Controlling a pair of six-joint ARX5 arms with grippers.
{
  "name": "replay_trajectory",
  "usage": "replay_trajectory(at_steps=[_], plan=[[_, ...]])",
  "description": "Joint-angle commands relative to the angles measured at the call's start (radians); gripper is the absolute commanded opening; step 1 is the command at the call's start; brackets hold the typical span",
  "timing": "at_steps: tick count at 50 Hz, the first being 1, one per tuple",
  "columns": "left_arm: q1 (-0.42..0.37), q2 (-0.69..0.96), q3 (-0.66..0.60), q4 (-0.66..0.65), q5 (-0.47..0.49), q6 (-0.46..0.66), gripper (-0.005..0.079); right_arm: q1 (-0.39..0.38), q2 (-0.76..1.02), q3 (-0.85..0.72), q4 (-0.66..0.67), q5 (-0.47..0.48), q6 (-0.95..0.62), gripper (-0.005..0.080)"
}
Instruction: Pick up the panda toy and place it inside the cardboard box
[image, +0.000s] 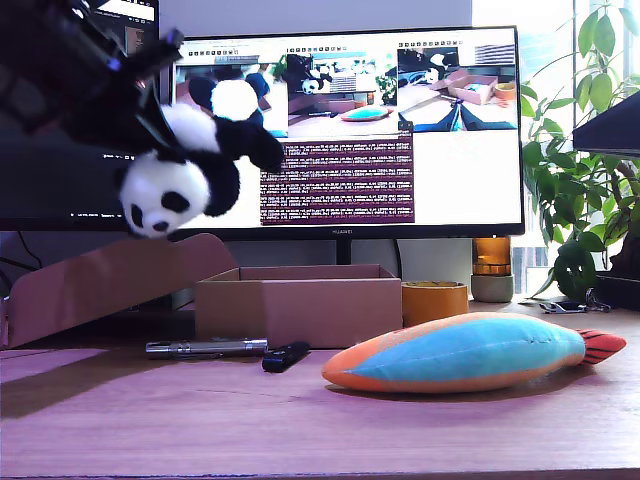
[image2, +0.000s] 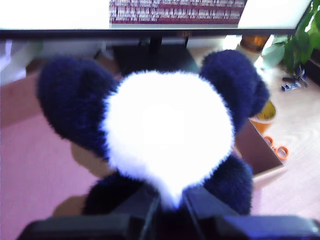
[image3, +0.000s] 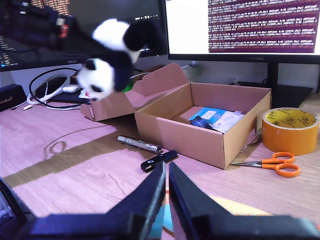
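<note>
The panda toy (image: 185, 165) hangs head-down in the air at the exterior view's upper left, above the box's lid flap (image: 110, 275). My first gripper (image: 160, 110) is shut on its white body (image2: 167, 135); the fingers (image2: 200, 205) pinch it from behind. The second wrist view shows the panda toy (image3: 107, 60) up beside the open cardboard box (image3: 200, 142). The cardboard box (image: 300, 310) stands on the desk in front of the monitor, with blue and white packets (image3: 215, 117) inside. My second gripper (image3: 166, 167) is shut on nothing, low over the desk, facing the box.
A blue-and-orange plush fish (image: 470, 350) lies at the exterior view's front right. A yellow tape roll (image3: 290, 130) and orange scissors (image3: 272, 165) sit beside the box. A metal pen (image3: 139, 144) and black clip (image3: 158, 161) lie before it. Monitor (image: 400, 130) behind, plant (image: 590, 170) by it.
</note>
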Motion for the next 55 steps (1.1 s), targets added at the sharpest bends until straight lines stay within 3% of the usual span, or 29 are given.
replay_trajectory(at_steps=[1, 32, 55], plan=[[-0.019, 0.034, 0.043, 0.034, 0.008, 0.023, -0.0017, 0.004, 0.005, -0.005, 0.003, 0.003, 0.0, -0.0013], [-0.069, 0.325, 0.311, 0.049, 0.015, 0.097, -0.0017, 0.003, 0.005, -0.005, -0.022, 0.003, -0.015, -0.0013], [-0.091, 0.489, 0.378, 0.103, 0.073, 0.365, -0.0016, 0.003, 0.005, -0.005, -0.023, 0.004, -0.033, -0.0013]])
